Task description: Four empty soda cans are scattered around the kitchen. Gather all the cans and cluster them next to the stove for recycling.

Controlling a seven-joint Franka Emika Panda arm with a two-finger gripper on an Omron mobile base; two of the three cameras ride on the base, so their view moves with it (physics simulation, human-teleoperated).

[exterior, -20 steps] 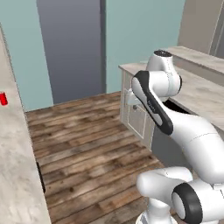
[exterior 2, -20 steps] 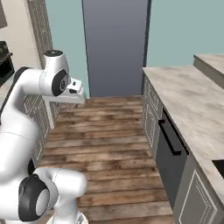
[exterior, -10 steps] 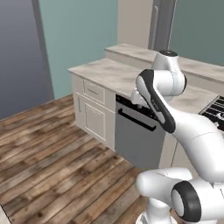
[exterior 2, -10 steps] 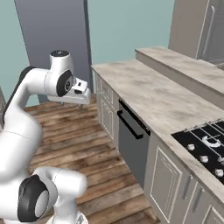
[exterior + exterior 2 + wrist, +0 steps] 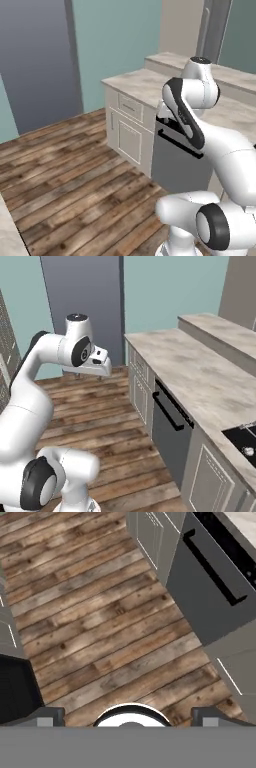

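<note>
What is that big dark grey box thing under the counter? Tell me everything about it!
It looks like a dishwasher: a flat dark grey front panel with one long black bar handle across its top. It is shut and stands upright, built in under the pale stone-look counter, with light cabinet doors on either side. Its bottom meets the wooden plank floor. Nothing touches it.

You won't find any readable text, label, brand, number or sign here. The cabinet fronts, the dark appliance door with its bar handle, the counter and the wooden floor all carry plain surfaces with no lettering you could make out.
</note>
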